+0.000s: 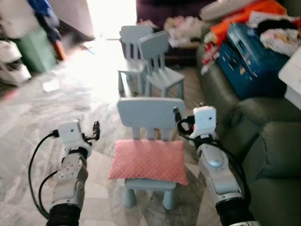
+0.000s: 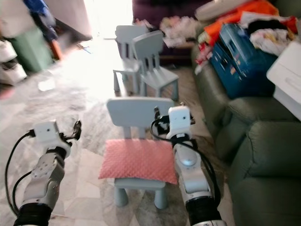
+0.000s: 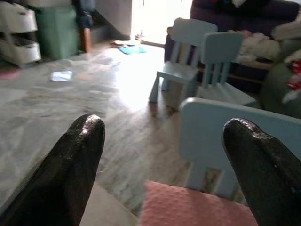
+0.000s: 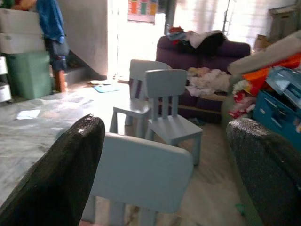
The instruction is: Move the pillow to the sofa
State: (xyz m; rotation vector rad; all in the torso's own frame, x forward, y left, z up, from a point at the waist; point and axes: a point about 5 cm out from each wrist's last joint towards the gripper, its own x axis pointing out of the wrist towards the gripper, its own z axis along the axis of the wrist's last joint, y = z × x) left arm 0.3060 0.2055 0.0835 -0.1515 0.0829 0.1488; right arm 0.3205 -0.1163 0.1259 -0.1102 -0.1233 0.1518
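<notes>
Claws come first, nearest the camera: the left claw (image 3: 162,155) hangs over bare marble floor (image 1: 37,127) just left of the near chair (image 1: 150,115), its two black fingers (image 3: 70,165) spread wide with nothing between them. The right claw (image 4: 164,160) sits at the chair's right rear corner, just beside the backrest edge, likewise released, the fingers (image 4: 51,179) parted around open air.

Between the two arms lies the pink pillow (image 1: 148,161), flat on the seat of the pale blue child's chair. Its side edges overhang the seat a little, and its back edge lies close to the backrest slats.

To the right, the green sofa (image 1: 268,155) runs along the wall; its near cushion and arm are bare, with a narrow strip of floor between it and the chair. Farther along, the sofa carries a blue crate (image 1: 249,61) and heaped clothes (image 1: 263,19).

Behind the near chair stand two more pale blue chairs (image 1: 150,61), close together. Left of them the floor opens broadly toward a bright doorway (image 1: 110,14), with a green bin (image 1: 35,49) at the far left edge. A dark purple couch (image 4: 207,66) closes the back.
</notes>
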